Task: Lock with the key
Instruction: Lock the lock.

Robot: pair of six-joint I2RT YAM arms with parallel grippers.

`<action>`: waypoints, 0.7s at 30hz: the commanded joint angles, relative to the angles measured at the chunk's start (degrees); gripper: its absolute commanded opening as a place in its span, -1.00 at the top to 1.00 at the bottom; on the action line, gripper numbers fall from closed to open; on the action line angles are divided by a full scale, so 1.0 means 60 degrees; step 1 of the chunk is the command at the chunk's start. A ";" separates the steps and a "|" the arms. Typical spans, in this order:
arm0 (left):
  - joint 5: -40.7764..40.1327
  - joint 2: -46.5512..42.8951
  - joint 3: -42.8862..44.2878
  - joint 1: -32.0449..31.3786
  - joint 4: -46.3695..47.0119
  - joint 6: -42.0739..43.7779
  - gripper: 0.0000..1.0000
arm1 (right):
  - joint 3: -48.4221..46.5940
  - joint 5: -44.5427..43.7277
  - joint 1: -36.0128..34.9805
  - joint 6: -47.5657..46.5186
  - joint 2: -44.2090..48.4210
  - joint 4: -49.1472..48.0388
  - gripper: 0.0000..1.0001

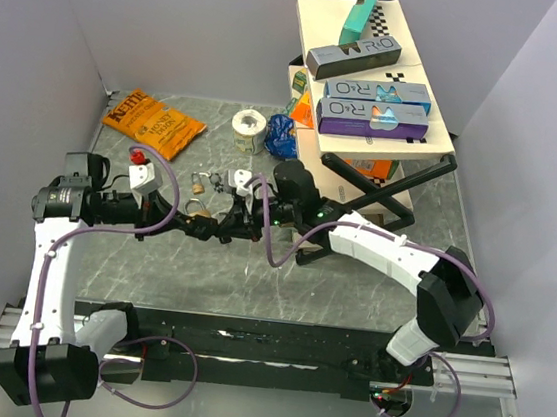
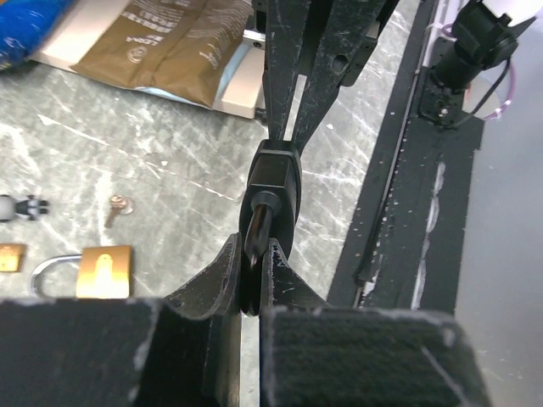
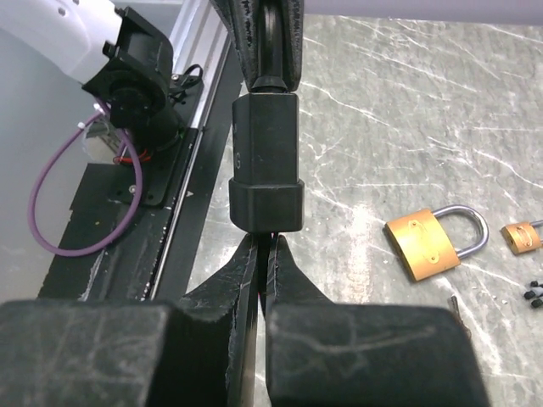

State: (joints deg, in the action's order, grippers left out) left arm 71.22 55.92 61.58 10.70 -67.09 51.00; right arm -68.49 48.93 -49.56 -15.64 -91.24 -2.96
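An orange Kettle chips bag (image 1: pixel 153 122) lies in the far left corner of the bench, with a small red-topped item (image 1: pixel 138 156) just nearer than it. The left gripper (image 2: pixel 256 264) reaches in from the left edge toward the middle of the bench, its jaws narrow and clamped on the shackle of a black padlock (image 3: pixel 265 161), which hangs in the air between the two arms, above the marble surface and slightly nearer the near edge than the far one. Just behind it, on the bench, lie a brass padlock (image 3: pixel 433 243) and a smaller brass padlock (image 3: pixel 519 236), both flat and well apart from either gripper. Behind them, toward the far edge, stand a white tape roll (image 1: pixel 249 125) and a crumpled blue bag (image 1: pixel 282 136). The right gripper (image 3: pixel 263 246) meets the black padlock's underside from the right, its jaws almost closed on the key (image 3: pixel 265 236), of which only a thin sliver shows where it enters the body. In the far right corner a white tiered shelf carries a grey Rio box (image 1: pixel 354 58), two more Rio boxes (image 1: pixel 376 107) and a teal box (image 1: pixel 362 7), with a black cross-legged stand (image 1: pixel 392 186) in front
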 commanded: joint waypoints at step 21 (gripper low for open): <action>0.1182 0.0538 0.0898 0.0458 -0.0331 0.0932 0.98 | 0.1762 0.0048 0.0642 -0.1379 0.0398 0.0450 1.00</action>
State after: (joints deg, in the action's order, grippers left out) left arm 73.73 59.11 61.32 9.98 -68.90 53.63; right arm -61.36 47.57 -48.80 -19.84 -88.47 -10.31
